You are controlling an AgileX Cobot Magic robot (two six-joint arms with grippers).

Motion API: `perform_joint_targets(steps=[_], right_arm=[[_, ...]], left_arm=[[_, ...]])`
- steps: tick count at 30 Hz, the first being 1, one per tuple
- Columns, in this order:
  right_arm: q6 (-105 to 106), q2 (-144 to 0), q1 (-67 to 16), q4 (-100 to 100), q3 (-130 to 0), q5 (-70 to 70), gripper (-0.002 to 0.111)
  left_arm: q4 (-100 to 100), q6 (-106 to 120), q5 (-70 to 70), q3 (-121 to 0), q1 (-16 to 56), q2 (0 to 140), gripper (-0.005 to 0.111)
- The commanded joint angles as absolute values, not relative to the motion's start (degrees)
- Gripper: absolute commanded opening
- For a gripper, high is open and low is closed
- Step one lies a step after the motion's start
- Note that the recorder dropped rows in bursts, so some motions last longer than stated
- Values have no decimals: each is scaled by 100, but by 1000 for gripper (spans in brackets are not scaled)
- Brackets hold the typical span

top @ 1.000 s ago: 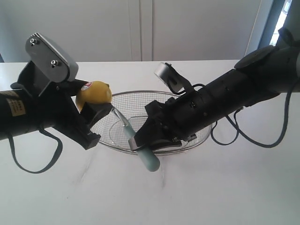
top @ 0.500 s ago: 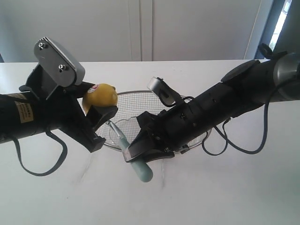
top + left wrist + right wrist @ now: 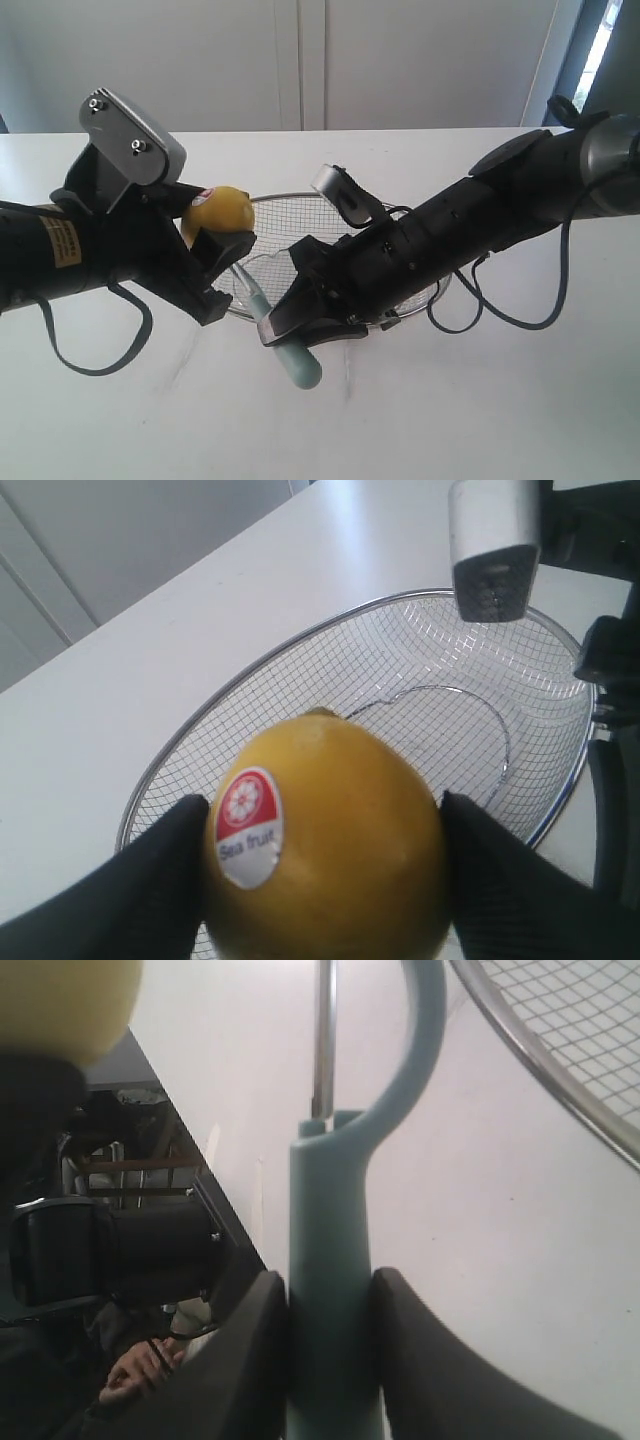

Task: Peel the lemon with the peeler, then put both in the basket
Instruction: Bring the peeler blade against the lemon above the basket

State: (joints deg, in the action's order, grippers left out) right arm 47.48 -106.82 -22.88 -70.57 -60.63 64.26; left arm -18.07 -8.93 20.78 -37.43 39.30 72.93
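Yellow round stickered lemon (image 3: 340, 810) clamped in left gripper (image 3: 325, 880) over silver wire-mesh oval basket (image 3: 300, 197). Right gripper (image 3: 330, 1360) clamped on pale-teal-handled, metal-loop peeler (image 3: 328, 1230), blade near lemon.

Bright, even daylight; the window (image 3: 603, 40) at the exterior view's top right is blown out. The white counter (image 3: 470, 400) looks washed, its shadows faint. The right wrist view's lemon (image 3: 60, 1000) is blurred.

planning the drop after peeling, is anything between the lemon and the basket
Nothing visible lies in the basket below the lemon held by the left gripper. The peeler in the right gripper, though, pokes up by the rim just under the lemon and may block a straight drop.
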Motion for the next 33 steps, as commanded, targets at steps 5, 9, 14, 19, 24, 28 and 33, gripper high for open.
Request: perform_joint_targets(steps=[5, 9, 14, 19, 24, 28, 33], right_arm=[[4769, -10667, -2293, -7140, -6055, 6508, 0], [4769, -10667, -2293, -7140, -6055, 6486, 0], [4769, -10667, -2283, -7140, -6055, 6407, 0], [4772, -10667, -2283, -7175, -6093, 6407, 0], [4835, -10667, -2283, -7175, -6198, 6520, 0], [4864, -10667, -2283, -7175, -6222, 6526, 0], [4864, -10667, -2247, -7199, -6222, 6526, 0]], left_arm=[[-1850, -1203, 2059, -3729, 3955, 7301, 0], [-1850, -1203, 2049, -3729, 3955, 7377, 0], [-1850, -1203, 2049, -3729, 3955, 7401, 0], [-1850, -1214, 2049, -3729, 3955, 7398, 0], [-1850, -1214, 2049, -3729, 3955, 7398, 0], [-1850, -1214, 2049, -3729, 3955, 7398, 0], [-1850, -1214, 2049, -3729, 3955, 7398, 0]])
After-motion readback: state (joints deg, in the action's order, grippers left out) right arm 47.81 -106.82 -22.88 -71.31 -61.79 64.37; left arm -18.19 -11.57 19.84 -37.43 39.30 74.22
